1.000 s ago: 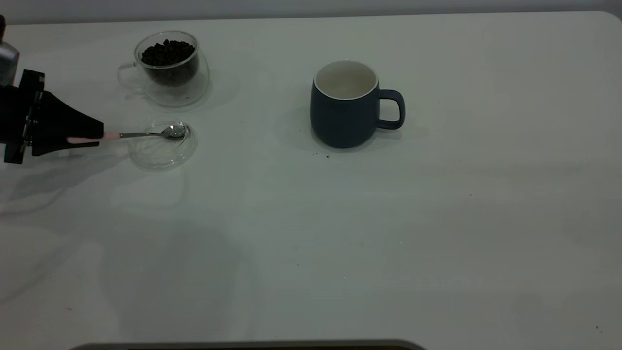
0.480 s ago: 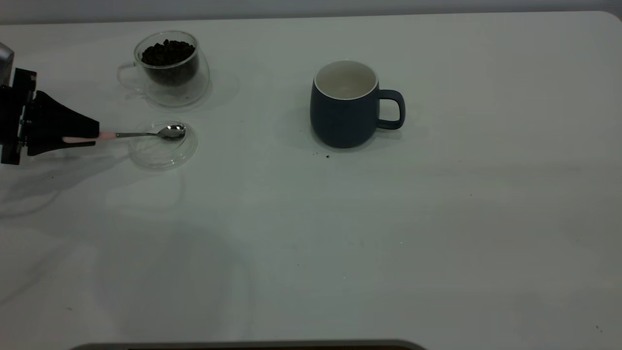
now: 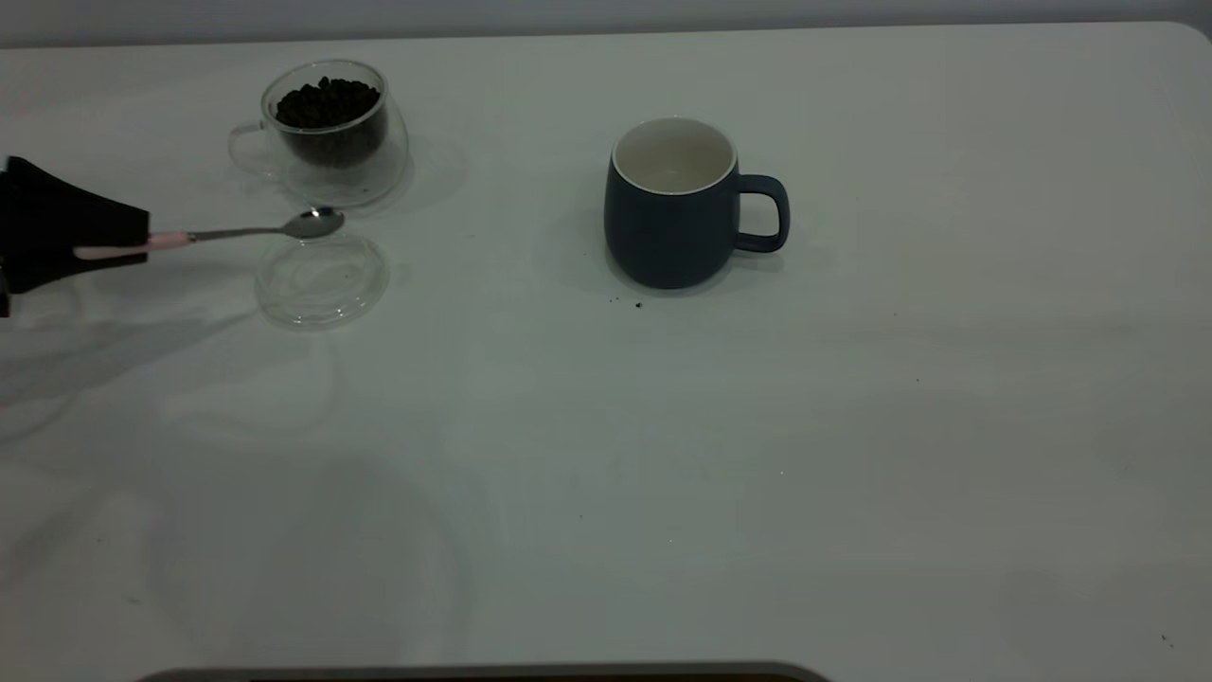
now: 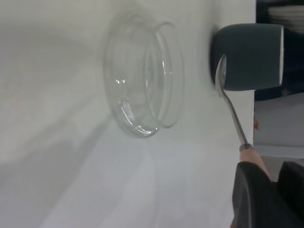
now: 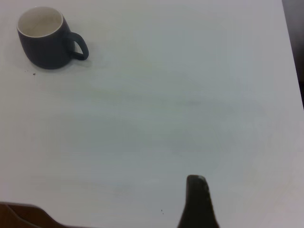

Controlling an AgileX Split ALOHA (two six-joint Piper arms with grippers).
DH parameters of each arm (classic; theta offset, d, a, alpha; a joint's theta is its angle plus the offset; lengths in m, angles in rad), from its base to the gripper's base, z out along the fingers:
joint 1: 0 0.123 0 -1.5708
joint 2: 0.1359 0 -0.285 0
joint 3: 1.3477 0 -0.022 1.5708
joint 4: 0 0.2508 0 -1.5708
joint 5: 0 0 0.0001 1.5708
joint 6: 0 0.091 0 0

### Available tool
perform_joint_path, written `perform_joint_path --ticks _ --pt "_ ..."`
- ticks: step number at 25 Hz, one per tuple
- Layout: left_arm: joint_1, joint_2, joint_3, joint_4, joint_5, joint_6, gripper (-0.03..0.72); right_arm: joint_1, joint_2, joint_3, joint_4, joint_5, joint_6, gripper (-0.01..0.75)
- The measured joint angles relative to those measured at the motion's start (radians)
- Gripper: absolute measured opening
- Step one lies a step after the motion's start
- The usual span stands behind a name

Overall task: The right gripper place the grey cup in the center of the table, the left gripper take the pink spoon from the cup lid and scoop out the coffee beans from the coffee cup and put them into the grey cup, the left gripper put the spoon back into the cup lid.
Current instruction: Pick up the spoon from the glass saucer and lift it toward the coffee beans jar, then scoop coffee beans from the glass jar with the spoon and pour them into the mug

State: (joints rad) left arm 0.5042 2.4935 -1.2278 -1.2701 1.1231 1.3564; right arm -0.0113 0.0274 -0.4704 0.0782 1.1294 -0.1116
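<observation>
The step in hand is the spoon pick-up. The left gripper (image 3: 104, 248) is closed on the pale handle of the pink spoon (image 3: 248, 230), and the spoon extends straight out ahead of the jaws with its metal bowl at the far end. The bowl hangs clear of the cup lid (image 3: 322, 280), which lies empty on the table (image 3: 663, 455) below and slightly to one side of the spoon tip. The grey cup (image 3: 674, 206) stands upright near the table centre, well beyond the spoon tip, with its handle turned away from the jaws; placement of that cup is judged complete.

The next move calls for carrying the spoon bowl over the rim of the coffee cup (image 3: 327, 133), which stands just beyond the spoon tip to one side, then tilting the bowl down into the coffee beans (image 3: 327, 102). The clear glass wall is close to the tip, so the approach should come from above.

Most of the left gripper body is cut off at the edge of the exterior view. In the left wrist view the coffee cup is out of frame. Of the right gripper (image 5: 196, 202), parked well apart from the grey cup, only one dark finger shows; its jaws are wide open.
</observation>
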Motion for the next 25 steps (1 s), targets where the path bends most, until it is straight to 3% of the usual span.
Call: perform_joint_path --ticks 6,11,17,25 --pt "0.008 -0.129 0.0 0.004 -0.016 0.003 0.122 0.0 0.0 0.0 0.0 0.0 0.0 0.591" --pt "0.002 -0.264 0.0 -0.027 -0.122 0.06 0.122 0.0 0.0 0.0 0.0 0.0 0.0 0.591" --pt "-0.087 -0.284 -0.006 -0.048 -0.304 0.155 0.122 0.0 0.0 0.0 0.0 0.0 0.0 0.591" --pt "-0.172 -0.252 -0.097 -0.057 -0.374 0.187 0.122 0.0 0.0 0.0 0.0 0.0 0.0 0.591"
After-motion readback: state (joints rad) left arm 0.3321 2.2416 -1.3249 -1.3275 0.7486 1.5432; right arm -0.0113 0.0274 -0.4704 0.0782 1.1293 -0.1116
